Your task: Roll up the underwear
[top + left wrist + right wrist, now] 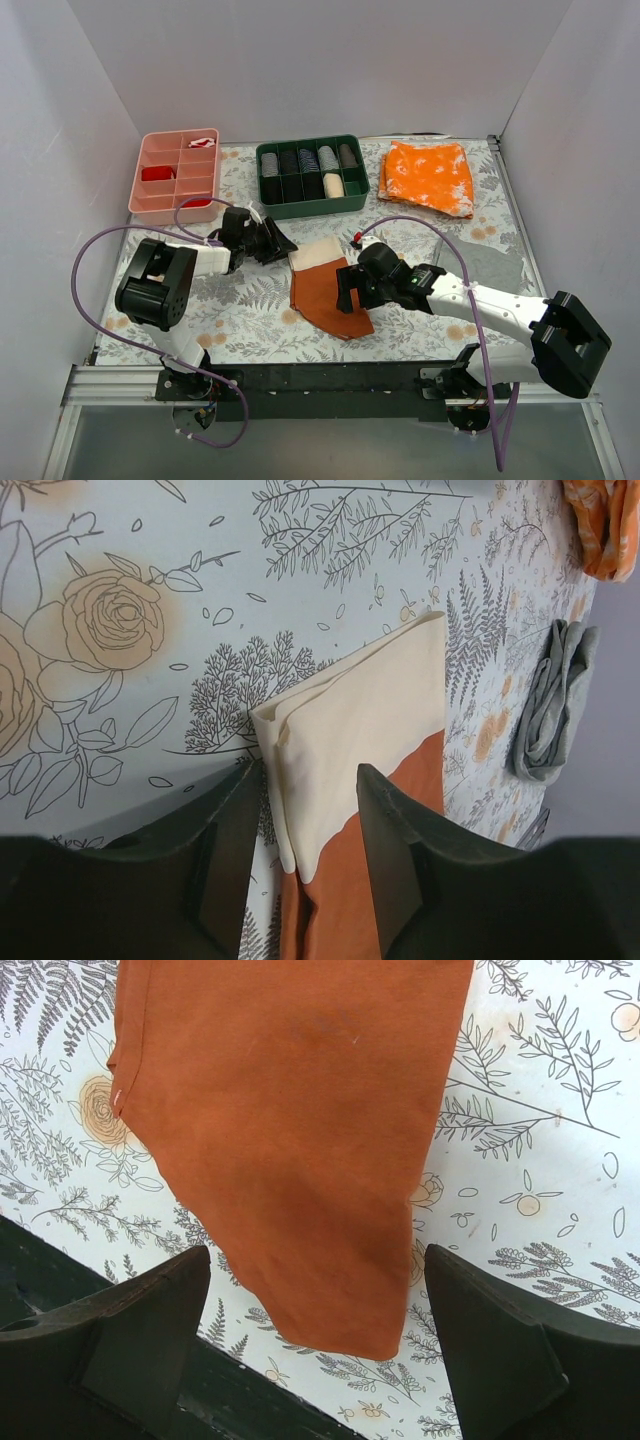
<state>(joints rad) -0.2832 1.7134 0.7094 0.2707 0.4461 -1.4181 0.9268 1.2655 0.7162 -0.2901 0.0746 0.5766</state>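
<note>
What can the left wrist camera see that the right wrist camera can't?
Left wrist only: the cream folded end of the underwear between the left gripper fingers, plus a grey cloth and a speckled orange cloth. Right wrist only: the rust-brown pointed end, with the right gripper open wide. Both: the underwear and the flowery table cover.

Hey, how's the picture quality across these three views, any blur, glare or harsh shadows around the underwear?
Top external: soft even light, no glare, the underwear sharp. Left wrist: its cream fold crisp, the left hand dark and slightly soft up close. Right wrist: its rust face in focus, the right hand almost black, little detail.
</note>
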